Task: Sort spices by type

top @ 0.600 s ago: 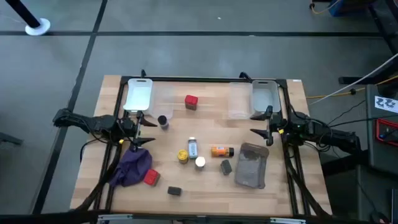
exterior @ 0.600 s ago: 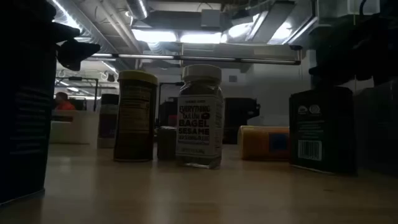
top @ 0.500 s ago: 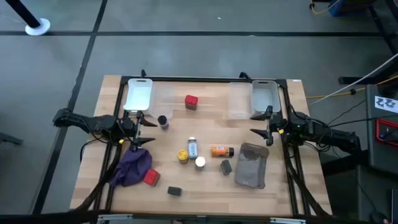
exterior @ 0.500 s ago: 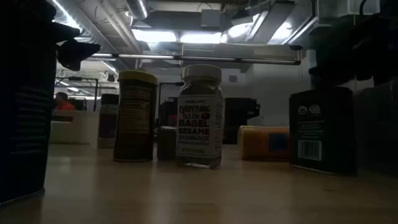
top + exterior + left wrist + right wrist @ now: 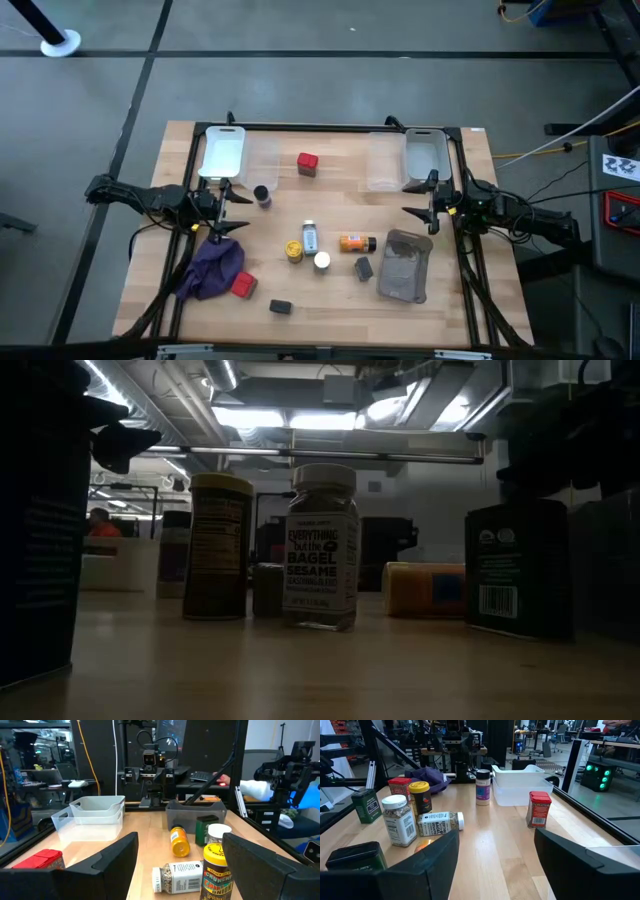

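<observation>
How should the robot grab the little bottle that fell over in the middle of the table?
Probably from straight above, pinching the bottle across its round body, near the middle of its length. It lies on its side with open wood on both long sides, though the yellow-lidded jar stands close on one side, so the fingers should stay narrow. The open left gripper sits somewhat nearer than the right gripper.

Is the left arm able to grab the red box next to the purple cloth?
Probably yes. The left gripper is open, just beyond the purple cloth; the red box sits at the cloth's edge, uncovered.
</observation>
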